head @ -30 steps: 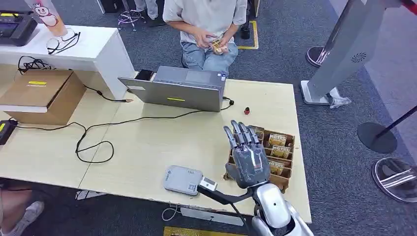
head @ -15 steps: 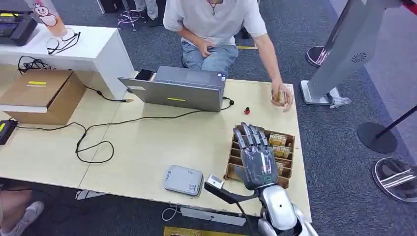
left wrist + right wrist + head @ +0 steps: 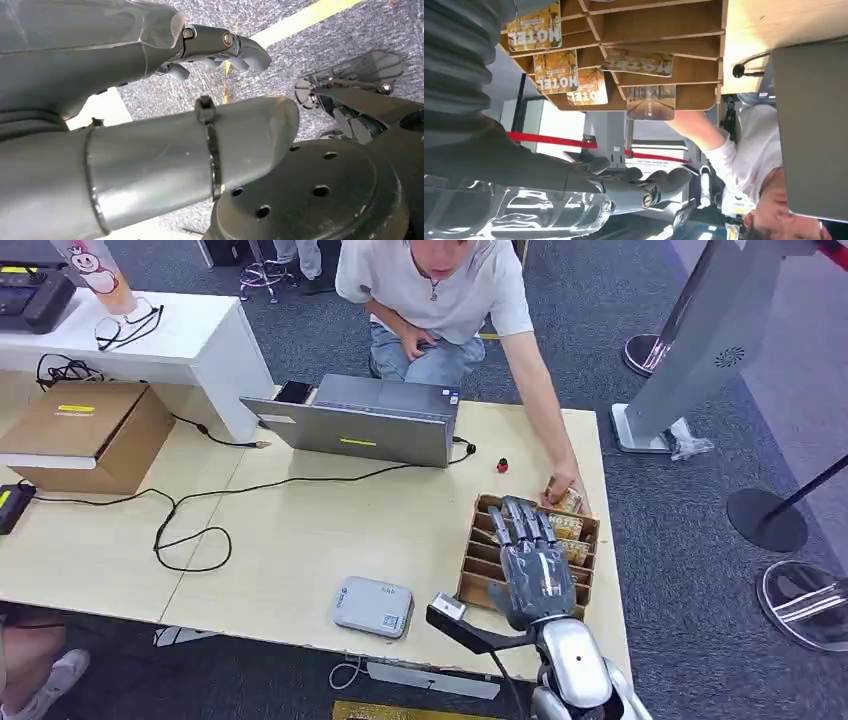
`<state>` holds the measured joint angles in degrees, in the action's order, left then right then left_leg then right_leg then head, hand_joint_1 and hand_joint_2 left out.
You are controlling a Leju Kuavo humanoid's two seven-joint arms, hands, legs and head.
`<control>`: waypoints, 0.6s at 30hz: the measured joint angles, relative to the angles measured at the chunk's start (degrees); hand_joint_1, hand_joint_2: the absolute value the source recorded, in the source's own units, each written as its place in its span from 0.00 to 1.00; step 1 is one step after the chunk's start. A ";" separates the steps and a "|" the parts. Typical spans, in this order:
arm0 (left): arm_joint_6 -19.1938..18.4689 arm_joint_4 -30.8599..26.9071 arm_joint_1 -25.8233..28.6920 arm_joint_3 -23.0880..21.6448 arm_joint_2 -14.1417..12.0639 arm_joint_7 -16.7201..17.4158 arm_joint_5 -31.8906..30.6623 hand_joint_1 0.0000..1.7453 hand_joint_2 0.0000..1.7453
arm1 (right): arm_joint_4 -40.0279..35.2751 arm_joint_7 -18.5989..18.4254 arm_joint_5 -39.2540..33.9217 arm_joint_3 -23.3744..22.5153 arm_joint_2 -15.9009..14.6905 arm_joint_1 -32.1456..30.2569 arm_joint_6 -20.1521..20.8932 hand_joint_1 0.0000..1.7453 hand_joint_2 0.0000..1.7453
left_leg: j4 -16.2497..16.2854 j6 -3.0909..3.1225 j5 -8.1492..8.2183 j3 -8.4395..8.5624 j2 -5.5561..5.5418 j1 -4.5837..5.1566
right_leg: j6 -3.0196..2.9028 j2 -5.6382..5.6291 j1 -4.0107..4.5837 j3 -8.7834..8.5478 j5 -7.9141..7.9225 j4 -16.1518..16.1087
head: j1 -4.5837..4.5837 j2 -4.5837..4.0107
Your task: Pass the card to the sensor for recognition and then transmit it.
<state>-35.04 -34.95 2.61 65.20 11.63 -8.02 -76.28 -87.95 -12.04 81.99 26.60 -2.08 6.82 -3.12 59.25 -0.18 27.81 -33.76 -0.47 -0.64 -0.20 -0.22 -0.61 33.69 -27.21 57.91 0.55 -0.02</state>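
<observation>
A wooden card rack (image 3: 480, 568) stands on the table's right side, with several yellow "HOTEL" cards (image 3: 535, 31) standing in its slots. My right hand (image 3: 535, 565) hovers flat over the rack (image 3: 659, 25) with fingers stretched out and nothing in it; it also shows in its wrist view (image 3: 524, 170). A person reaches across the table and their hand (image 3: 562, 488) holds a card (image 3: 570, 502) at the rack's far end. The grey card sensor (image 3: 372, 606) lies near the front edge, left of the rack. My left hand (image 3: 100, 55) hangs below the table, holding nothing.
An open laptop (image 3: 370, 420) sits at the back with a black cable (image 3: 190, 530) looping across the table. A cardboard box (image 3: 85, 430) stands at the far left. A small red object (image 3: 502, 465) lies behind the rack. Stanchion bases (image 3: 765, 520) stand on the floor at right.
My right hand has moved slightly right, still above the card rack. The person has leaned in and brought a card to the rack's far end.
</observation>
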 joint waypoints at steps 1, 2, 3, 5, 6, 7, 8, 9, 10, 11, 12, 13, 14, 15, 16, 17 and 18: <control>-0.02 -0.04 -0.01 0.22 0.05 -0.04 -0.11 0.00 0.00 | -0.09 -0.07 -0.09 -0.04 -0.02 -0.05 0.22 0.00 1.00 | 0.00 0.00 0.00 0.00 0.00 0.00 | 0.00 0.00 0.00 0.00 0.00 0.00 | 0.00 0.00; -0.04 -0.17 0.00 0.41 0.05 -0.11 -0.20 0.00 0.00 | -0.24 -0.13 -0.35 -0.07 -0.02 -0.12 0.39 0.00 1.00 | 0.00 0.00 0.00 0.00 0.00 0.00 | 0.00 0.00 0.00 0.00 0.00 0.00 | 0.00 0.00; -0.07 -0.20 0.00 0.52 0.13 -0.17 -0.35 0.00 0.00 | -0.50 -0.15 -0.80 -0.15 -0.02 -0.21 0.76 0.00 1.00 | 0.00 0.00 0.00 0.00 -0.01 0.00 | 0.00 0.00 0.00 0.00 0.00 0.00 | 0.00 0.00; -0.09 -0.33 -0.01 0.74 0.22 -0.35 -0.68 0.00 0.00 | -0.90 -0.15 -0.96 -0.39 -0.02 -0.36 1.27 0.00 1.00 | 0.00 0.00 0.00 0.00 -0.01 0.00 | 0.01 0.00 0.00 0.00 -0.01 0.00 | 0.00 0.00; -0.09 -0.33 -0.01 0.81 0.24 -0.39 -0.81 0.00 0.00 | -1.22 -0.15 -0.98 -0.63 -0.02 -0.43 1.50 0.00 1.00 | 0.00 0.00 0.00 0.00 -0.01 0.00 | 0.01 0.00 0.00 0.00 -0.01 0.00 | 0.00 0.00; -0.09 -0.33 -0.01 0.85 0.26 -0.42 -0.87 0.00 0.00 | -1.42 -0.15 -0.98 -0.81 -0.02 -0.52 1.57 0.00 1.00 | 0.00 0.00 0.00 0.00 0.00 0.00 | 0.01 0.00 0.00 0.00 -0.01 0.00 | 0.00 0.00; -0.09 -0.33 -0.02 0.90 0.29 -0.42 -0.94 0.00 0.00 | -1.64 -0.15 -0.98 -0.92 -0.04 -0.58 1.68 0.00 1.00 | 0.00 0.00 0.00 0.00 0.00 0.00 | 0.01 0.00 0.00 0.00 -0.01 0.00 | 0.00 0.00; -0.09 -0.33 -0.02 0.94 0.29 -0.46 -1.03 0.00 0.00 | -1.88 -0.24 -0.98 -1.01 -0.04 -0.65 1.97 0.00 1.00 | 0.00 0.00 0.00 0.00 0.00 0.00 | 0.01 0.00 0.00 0.00 -0.01 0.00 | 0.00 0.00; -0.09 -0.33 -0.03 0.98 0.29 -0.48 -1.07 0.00 0.00 | -2.08 -0.33 -0.98 -1.07 -0.04 -0.76 2.10 0.00 1.00 | 0.00 0.00 0.00 0.00 0.00 0.00 | 0.02 0.00 0.00 0.00 -0.01 0.00 | 0.00 0.00; -0.09 -0.33 -0.04 1.07 0.29 -0.50 -1.16 0.00 0.00 | -2.32 -0.39 -0.96 -1.18 -0.07 -0.89 2.29 0.00 1.00 | 0.00 0.00 0.00 0.00 -0.01 0.00 | 0.02 0.00 0.00 0.00 -0.01 0.00 | 0.00 0.00; -0.06 -0.33 -0.04 1.13 0.29 -0.50 -1.22 0.00 0.00 | -2.53 -0.46 -0.94 -1.35 -0.07 -0.99 2.51 0.00 1.00 | 0.00 0.00 0.00 0.00 -0.01 0.00 | 0.02 0.00 0.00 0.00 -0.01 0.00 | 0.00 0.00; -0.04 -0.33 -0.04 1.18 0.29 -0.50 -1.29 0.00 0.00 | -2.69 -0.57 -0.94 -1.42 -0.07 -1.07 2.62 0.00 1.00 | 0.00 0.00 0.00 0.00 0.00 0.00 | 0.02 0.00 0.00 0.00 -0.01 0.00 | 0.00 0.00; 0.00 -0.33 -0.07 1.22 0.29 -0.57 -1.44 0.00 0.00 | -2.97 -0.68 -0.94 -1.62 -0.07 -1.20 2.73 0.00 1.00 | 0.00 0.00 0.00 0.00 0.00 0.00 | 0.02 0.00 0.00 0.00 -0.01 0.00 | 0.00 0.00; 0.04 -0.33 -0.11 1.38 0.29 -0.63 -1.71 0.00 0.00 | -3.30 -0.72 -0.98 -1.84 -0.07 -1.34 2.93 0.00 1.00 | 0.00 0.00 0.00 0.00 -0.01 0.00 | 0.02 0.00 0.00 0.00 -0.01 0.00 | 0.00 0.00; 0.04 -0.33 -0.13 1.66 0.29 -0.68 -1.90 0.00 0.00 | -3.67 -0.74 -1.03 -2.14 -0.07 -1.47 3.12 0.00 1.00 | 0.00 0.00 0.00 0.00 -0.01 0.00 | 0.02 0.00 0.00 0.00 -0.02 0.00 | 0.00 0.00; 0.07 -0.33 -0.14 1.86 0.29 -0.68 -1.92 0.00 0.00 | -3.91 -0.74 -1.14 -2.43 -0.09 -1.56 3.21 0.00 1.00 | 0.00 0.00 0.00 0.00 0.00 0.00 | 0.02 0.00 0.00 0.00 -0.02 0.00 | 0.00 0.00; 0.07 -0.33 -0.14 1.99 0.29 -0.70 -2.07 0.00 0.00 | -4.09 -0.74 -1.64 -2.64 -0.09 -1.62 3.37 0.00 1.00 | 0.00 0.00 0.00 0.00 0.00 0.00 | 0.02 0.00 0.00 0.00 -0.02 0.00 | 0.00 0.00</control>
<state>-34.97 -35.28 2.47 67.19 11.91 -8.72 -78.35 -92.04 -12.79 80.34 23.96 -2.16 5.20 0.24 59.25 -0.18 27.81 -33.75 -0.47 -0.64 -0.18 -0.22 -0.61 33.69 -27.22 57.91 0.55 -0.02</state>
